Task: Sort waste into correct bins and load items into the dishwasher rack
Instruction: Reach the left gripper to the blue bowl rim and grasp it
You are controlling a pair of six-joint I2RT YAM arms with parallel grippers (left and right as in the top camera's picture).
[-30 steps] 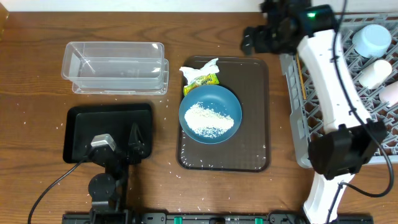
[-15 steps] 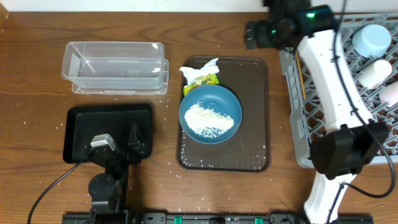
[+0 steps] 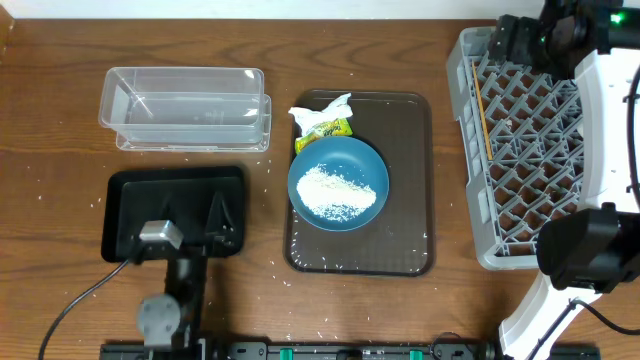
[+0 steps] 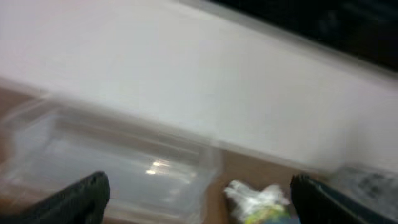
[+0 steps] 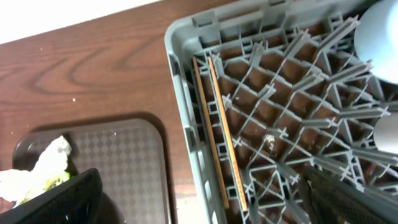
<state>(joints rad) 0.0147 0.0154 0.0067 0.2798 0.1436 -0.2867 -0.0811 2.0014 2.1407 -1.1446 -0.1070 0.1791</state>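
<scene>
My right claw [image 5: 199, 183] spread wide, empty; chopsticks [image 5: 219, 140] lie in grey rack [image 5: 186, 37] below it. My left claw [image 4: 196, 193] spread too, clear tub [image 4: 124, 158] ahead.

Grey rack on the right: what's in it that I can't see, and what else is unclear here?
Grey rack, overhead: the right arm covers its right side.
Pale-blue cup, right wrist view: cut off by the picture's edge.
Left wrist view: motion blur; clear tub and napkin are only vague shapes.
</scene>
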